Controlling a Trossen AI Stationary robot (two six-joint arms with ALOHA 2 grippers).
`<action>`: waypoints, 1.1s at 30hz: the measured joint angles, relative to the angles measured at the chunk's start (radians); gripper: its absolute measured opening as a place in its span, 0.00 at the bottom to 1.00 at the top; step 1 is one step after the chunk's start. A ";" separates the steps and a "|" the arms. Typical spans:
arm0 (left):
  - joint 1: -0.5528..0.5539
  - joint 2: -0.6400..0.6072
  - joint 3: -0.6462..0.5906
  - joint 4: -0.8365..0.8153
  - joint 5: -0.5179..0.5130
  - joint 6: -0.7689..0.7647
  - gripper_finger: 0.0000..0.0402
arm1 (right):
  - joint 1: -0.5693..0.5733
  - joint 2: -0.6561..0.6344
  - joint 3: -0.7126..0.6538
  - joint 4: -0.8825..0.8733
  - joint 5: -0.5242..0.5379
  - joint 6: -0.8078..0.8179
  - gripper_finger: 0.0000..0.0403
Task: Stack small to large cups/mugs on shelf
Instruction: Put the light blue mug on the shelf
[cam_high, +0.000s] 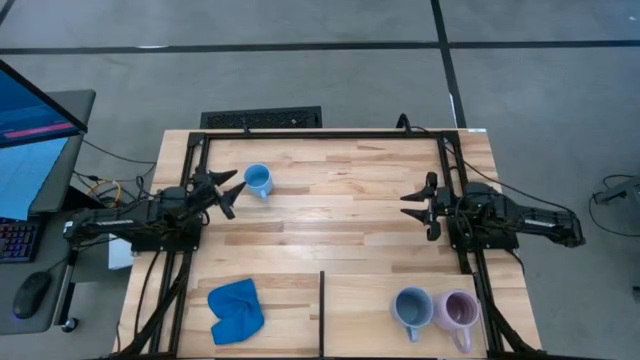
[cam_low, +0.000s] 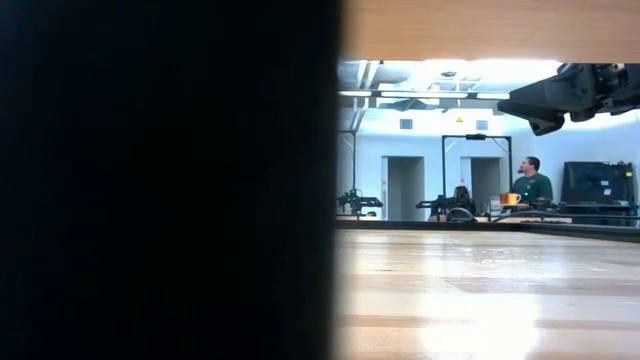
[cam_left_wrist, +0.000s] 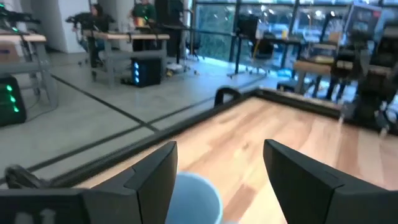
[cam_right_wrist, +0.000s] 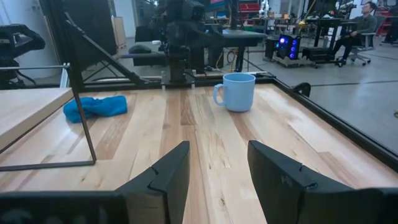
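Note:
A light sky-blue mug (cam_high: 258, 181) stands upright on the main tabletop at the far left; it also shows in the right wrist view (cam_right_wrist: 237, 91) and at the bottom of the left wrist view (cam_left_wrist: 196, 198). My left gripper (cam_high: 232, 190) is open just left of it, touching nothing. A grey-blue mug (cam_high: 411, 309) and a lilac mug (cam_high: 459, 311) stand side by side on the shelf (cam_high: 400, 285) at the near right. My right gripper (cam_high: 417, 205) is open and empty over the table's right part.
A bright blue cloth (cam_high: 235, 310) lies crumpled at the near left. Black metal rails (cam_high: 322, 310) frame the shelf and the table. In the low view a dark shape fills the picture's left half. People sit in the room beyond the table.

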 joint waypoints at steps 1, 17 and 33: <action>0.000 0.000 0.014 -0.004 -0.010 0.000 0.57 | 0.000 0.000 0.000 0.000 0.000 0.000 0.45; 0.000 0.287 0.264 -0.146 -0.072 -0.205 0.54 | 0.000 0.000 0.000 0.000 0.000 0.000 0.45; 0.112 0.723 0.749 -0.748 -0.062 -0.481 0.53 | 0.000 0.000 0.000 0.000 0.000 0.003 0.45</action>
